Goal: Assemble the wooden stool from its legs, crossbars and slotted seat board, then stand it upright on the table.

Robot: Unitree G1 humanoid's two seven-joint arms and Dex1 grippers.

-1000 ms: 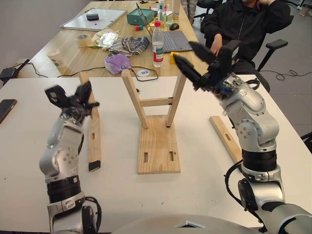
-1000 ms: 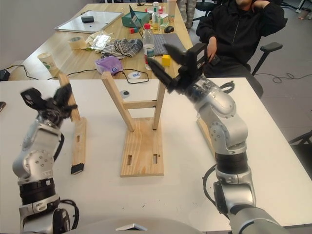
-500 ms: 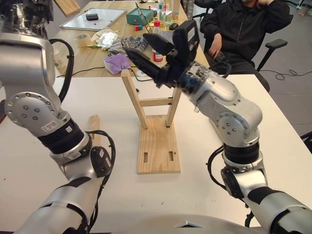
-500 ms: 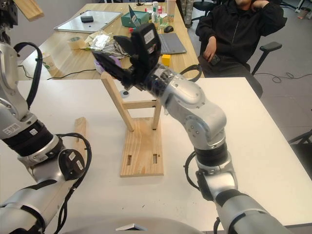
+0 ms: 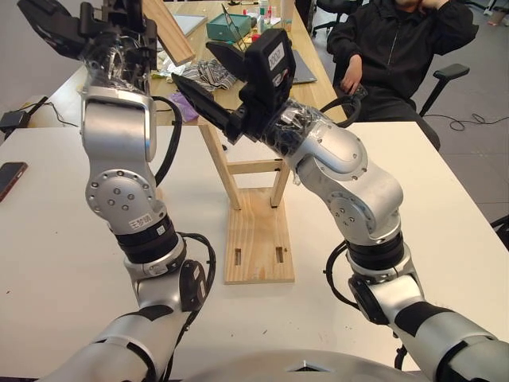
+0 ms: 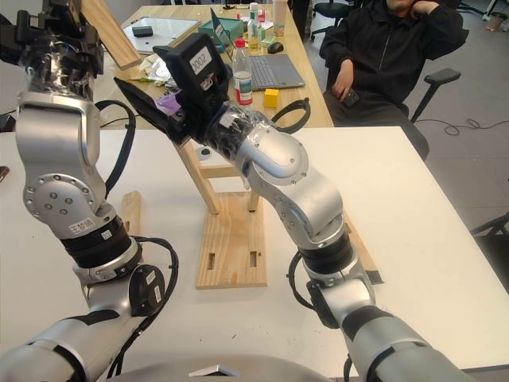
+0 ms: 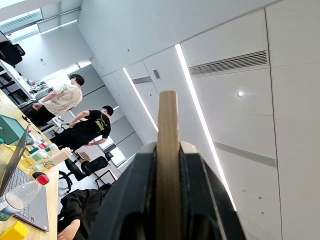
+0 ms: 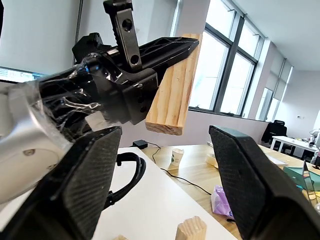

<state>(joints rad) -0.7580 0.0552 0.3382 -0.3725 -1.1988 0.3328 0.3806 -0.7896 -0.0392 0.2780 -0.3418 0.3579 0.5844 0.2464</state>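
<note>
Holding a plank (image 7: 167,115) high over the table's left side, the left gripper (image 7: 167,150) is clamped on it. Right gripper (image 5: 208,76) is spread and empty, up beside the top of the leg pair (image 5: 223,163).

Progress, my read: about half.
- Seat board (image 5: 256,239) lies flat on the table (image 5: 445,183), with the leg pair and crossbar (image 5: 254,166) standing in its far slots.
- Near slots are empty.
- A loose piece (image 6: 130,213) lies left of the board, another piece (image 6: 359,253) right.
- Stool not yet upright.

White table. Cluttered desk (image 6: 314,99) behind, with laptop (image 6: 270,68) and bottle (image 6: 240,68).
</note>
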